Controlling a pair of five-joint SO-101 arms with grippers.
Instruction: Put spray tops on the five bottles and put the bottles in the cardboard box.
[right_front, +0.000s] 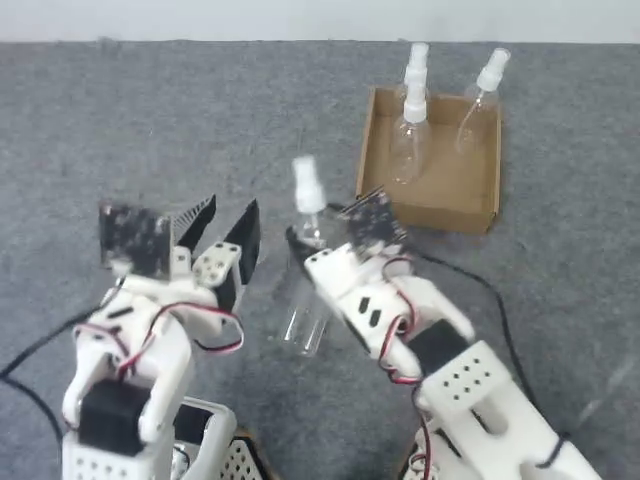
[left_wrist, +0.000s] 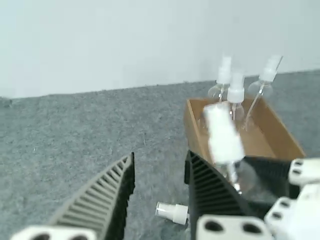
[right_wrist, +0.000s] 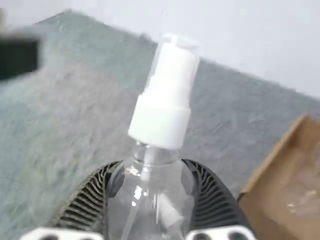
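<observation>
Our right gripper (right_wrist: 150, 200) has its fingers clamped on a clear bottle (right_wrist: 149, 172) w/ its spray top (right_wrist: 165, 95) on, near the cardboard box (right_front: 440, 215) but not over it. Three capped bottles (right_front: 410, 135) stand in the box. Left gripper (right_front: 218, 236): fingers part open, holding nothing. A capped bottle lies on the carpet (right_front: 120, 130) beside it. We judge the step is boxing bottle no. 4. Next move: lift it over the box wall and lower it into a free spot w/o knocking the others.

Five capped clear bottles (right_front: 410, 138), one cardboard box (right_front: 468, 212), two white arms (right_front: 150, 335).
</observation>
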